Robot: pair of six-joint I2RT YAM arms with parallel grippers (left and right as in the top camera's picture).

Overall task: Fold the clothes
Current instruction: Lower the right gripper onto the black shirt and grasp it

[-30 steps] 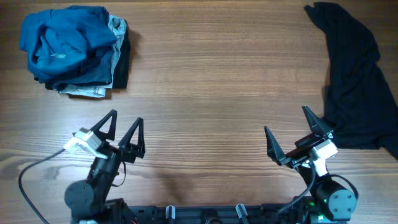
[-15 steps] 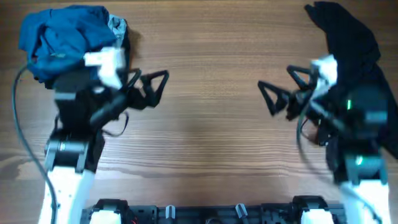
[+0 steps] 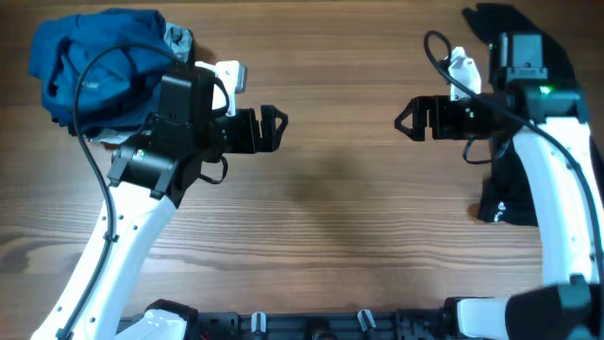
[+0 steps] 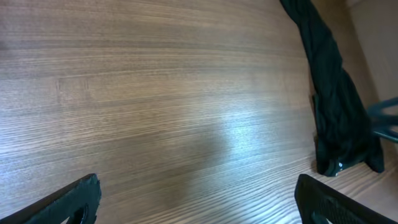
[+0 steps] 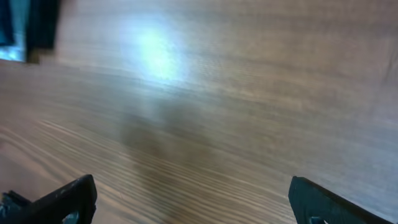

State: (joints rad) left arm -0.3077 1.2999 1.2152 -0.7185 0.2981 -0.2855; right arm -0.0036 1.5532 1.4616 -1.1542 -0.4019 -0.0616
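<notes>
Overhead, the left gripper [image 3: 276,128] and right gripper [image 3: 401,118] hung wide open above the worktop [image 3: 321,236]; blue clothes [image 3: 85,66] lay far-left, a dark garment [image 3: 502,196] along the right edge.

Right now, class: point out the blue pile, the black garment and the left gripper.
blue pile [image 3: 94,66]: overhead view, middle of the top blue garment.
black garment [image 4: 333,115]: left wrist view, midway along its length.
left gripper [image 3: 276,129]: overhead view, midway between the tips of its fingers.
</notes>
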